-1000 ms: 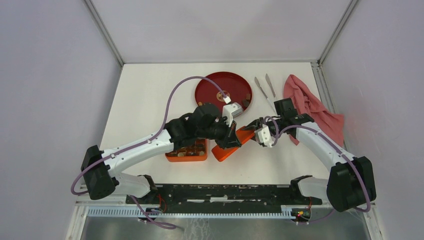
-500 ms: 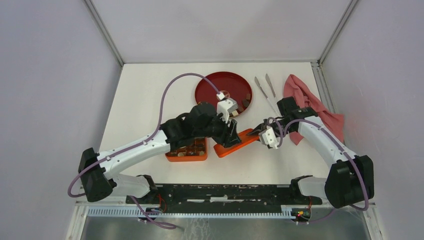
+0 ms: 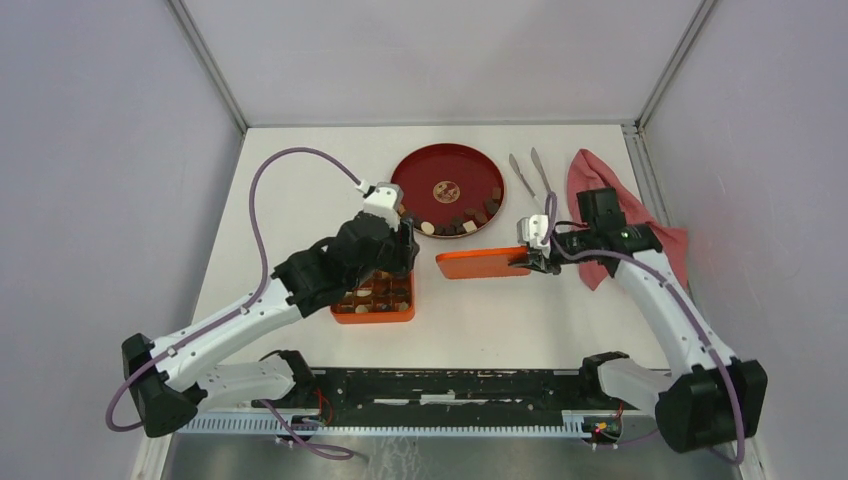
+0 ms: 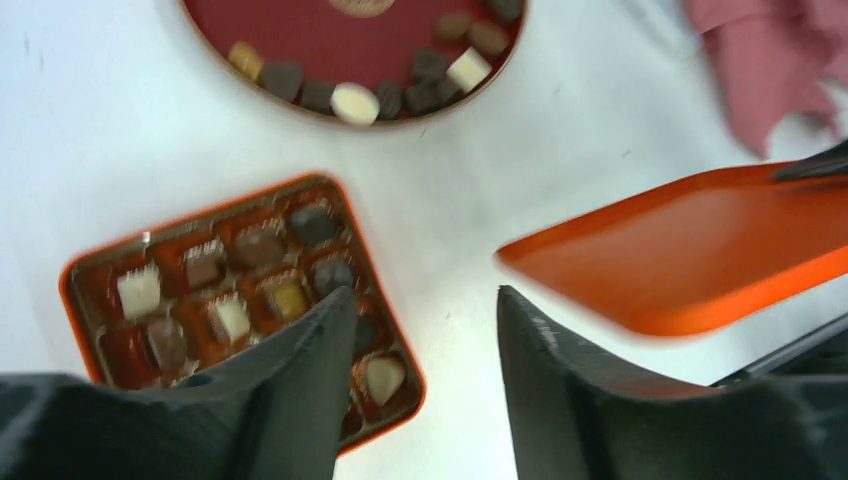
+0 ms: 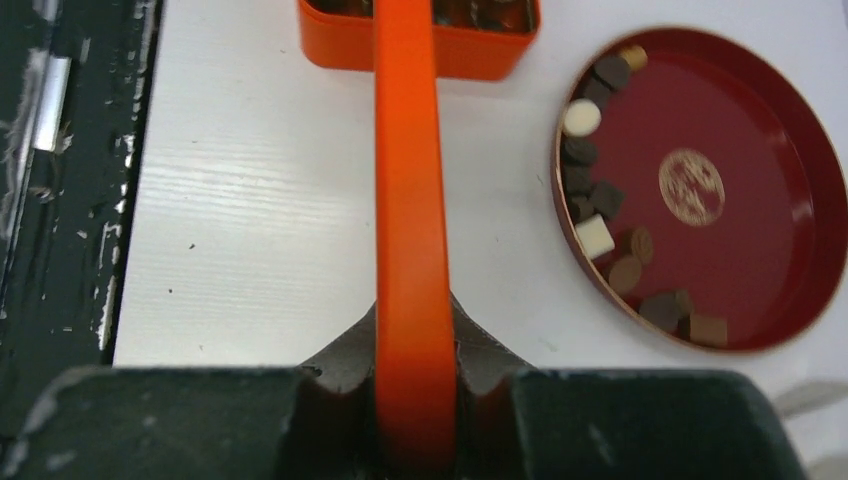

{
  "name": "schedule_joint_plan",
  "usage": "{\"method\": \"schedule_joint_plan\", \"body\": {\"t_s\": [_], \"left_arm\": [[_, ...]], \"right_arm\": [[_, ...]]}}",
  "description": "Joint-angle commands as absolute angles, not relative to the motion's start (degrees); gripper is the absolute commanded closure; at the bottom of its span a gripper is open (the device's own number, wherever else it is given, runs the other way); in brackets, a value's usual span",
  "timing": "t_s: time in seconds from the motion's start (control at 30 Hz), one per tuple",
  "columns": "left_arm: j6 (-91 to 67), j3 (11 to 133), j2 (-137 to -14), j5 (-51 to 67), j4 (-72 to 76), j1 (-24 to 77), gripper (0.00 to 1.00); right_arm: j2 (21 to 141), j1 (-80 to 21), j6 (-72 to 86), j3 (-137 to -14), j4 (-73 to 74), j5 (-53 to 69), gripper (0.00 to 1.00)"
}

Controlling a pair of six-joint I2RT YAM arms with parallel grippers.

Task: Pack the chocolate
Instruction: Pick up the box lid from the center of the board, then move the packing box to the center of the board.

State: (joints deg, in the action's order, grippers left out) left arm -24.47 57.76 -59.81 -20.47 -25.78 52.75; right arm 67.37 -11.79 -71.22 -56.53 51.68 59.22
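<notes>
Gripping lid [image 3: 480,263]: right gripper [image 3: 527,262] | left gripper [image 4: 425,350] spread above box [image 3: 372,316] | chocolate [image 3: 455,225] on plate [image 3: 445,168]

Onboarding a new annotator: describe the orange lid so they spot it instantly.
Find the round red plate at the far middle of the table. Just nearer than it, a flat orange lid is clamped at its right end by the right pincer. The orange box to its left holds chocolates in compartments; the lid is plain.

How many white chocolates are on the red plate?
2. A round white chocolate and a square white chocolate, both along the red plate's near rim among dark pieces. None seems hidden.
</notes>
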Motion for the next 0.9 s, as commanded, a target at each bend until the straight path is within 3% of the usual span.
{"method": "schedule_joint_plan", "body": {"t_s": [0.0, 0.1, 0.43, 0.87], "left_arm": [[-33.1, 54.9, -61.1, -24.6, -31.3, 52.3, 0.44], [-35.2, 54.8, -63.7, -24.2, -32.4, 52.4, 0.59], [-36.5, 62.7, -82.2, -27.2, -41.8, 52.3, 0.83], [-34.0, 64.5, -90.6, -19.8, -38.2, 51.9, 0.91]], "right_arm": [[58.6, -7.3, -38.8, -49.2, 26.3, 54.2, 1.0], [58.5, -4.8, -30.8, -47.6, 21.1, 55.8, 1.0], [59.4, -3.6, -26.5, -45.4, 17.6, 55.8, 1.0], [60.7, -3.3, -26.4, -45.1, 17.3, 56.0, 1.0]]}}
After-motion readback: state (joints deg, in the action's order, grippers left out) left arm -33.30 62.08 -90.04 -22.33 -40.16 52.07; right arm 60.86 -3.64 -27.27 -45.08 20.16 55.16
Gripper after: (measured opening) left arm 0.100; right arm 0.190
